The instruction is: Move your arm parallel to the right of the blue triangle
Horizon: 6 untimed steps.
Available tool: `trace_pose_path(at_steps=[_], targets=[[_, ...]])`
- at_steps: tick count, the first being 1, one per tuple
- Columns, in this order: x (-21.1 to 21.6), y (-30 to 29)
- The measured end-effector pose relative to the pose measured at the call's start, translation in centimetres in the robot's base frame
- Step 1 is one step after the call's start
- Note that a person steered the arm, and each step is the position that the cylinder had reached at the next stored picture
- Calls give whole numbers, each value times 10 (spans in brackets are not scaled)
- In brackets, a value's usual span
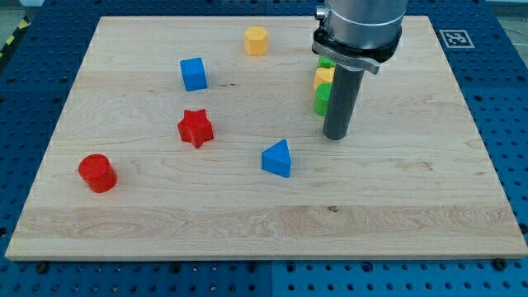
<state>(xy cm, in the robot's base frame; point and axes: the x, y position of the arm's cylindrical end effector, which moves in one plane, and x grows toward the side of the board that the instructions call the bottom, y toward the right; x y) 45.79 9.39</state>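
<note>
Only the one camera view is given here, so everything is read off that.

A pale wooden board (264,223) is laid on a blue perforated table (25,99), and a black-and-white marker tag (452,38) is seen at the board's top right corner.

The blue triangle (278,158) is found a bit below the board's middle, lying flat with nothing touching it. My tip (336,137) is planted on the wood to the view's right of that triangle and slightly higher up, with a clear strip of bare board left between the two. So the rod is set to the triangle's right, near but apart.

No hand or jaws are carried by this arm, so nothing is being held or clamped; just a straight dark rod is hung under the grey arm housing (360,29).

Right behind the rod, toward the view's top, a little cluster is partly hidden: a yellow block (323,77) with a green block (320,99) under it in the view, and another bit of green (327,62) peeking above. Their shapes can't be made out. Whether the rod is touching them can't be told either.

Over on the left half, a blue cube (193,73) is parked near the top, a red star (195,128) sits below it, and a red cylinder (97,173) is placed further down toward the left edge. A yellow hexagon-ish block (256,40) is set near the top edge, well apart from the rest.
</note>
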Motion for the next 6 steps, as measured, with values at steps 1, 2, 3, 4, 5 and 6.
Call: trace_pose_path(at_steps=[1, 2, 3, 4, 5, 6], targets=[[2, 5], [21, 18], [26, 18], [46, 18], [46, 18], [47, 18]])
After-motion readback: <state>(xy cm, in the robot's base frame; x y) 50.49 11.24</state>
